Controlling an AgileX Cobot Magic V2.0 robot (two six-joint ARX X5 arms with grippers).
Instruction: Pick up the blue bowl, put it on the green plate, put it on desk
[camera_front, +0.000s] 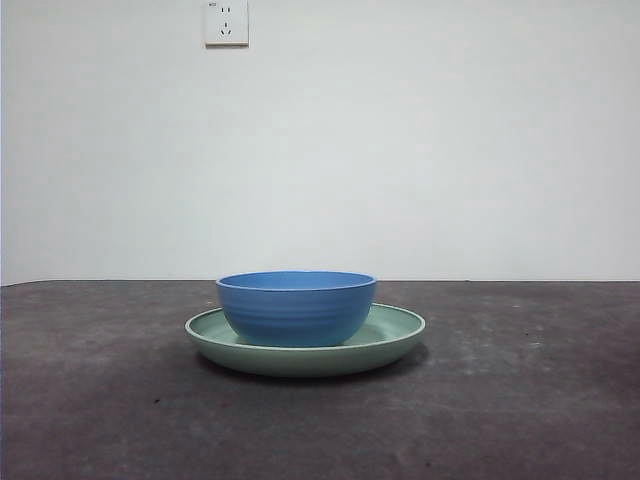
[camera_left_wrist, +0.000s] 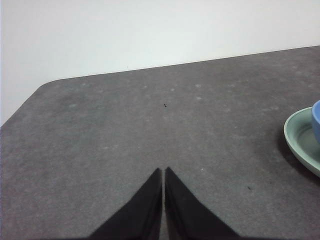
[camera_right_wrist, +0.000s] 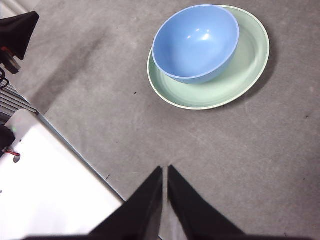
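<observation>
The green plate (camera_front: 305, 350) lies flat on the desk (camera_front: 520, 400), and the blue bowl (camera_front: 296, 306) sits upright in it — off-centre, toward one side. Both arms wait well apart from it: the left gripper (camera_left_wrist: 163, 172) and right gripper (camera_right_wrist: 165, 170) are closed — holding nothing.

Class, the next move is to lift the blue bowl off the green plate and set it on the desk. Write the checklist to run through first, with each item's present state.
1. Blue bowl upright on the green plate: ok.
2. Bowl empty inside: ok, by the right wrist view.
3. Plate flat on the desk: ok.
4. Left pincer free of any load: ok, jaws shut, empty.
5. Right pincer free: ok, jaws shut, empty.
6. A pincer open at the bowl rim: not ok, both are away from it.
</observation>
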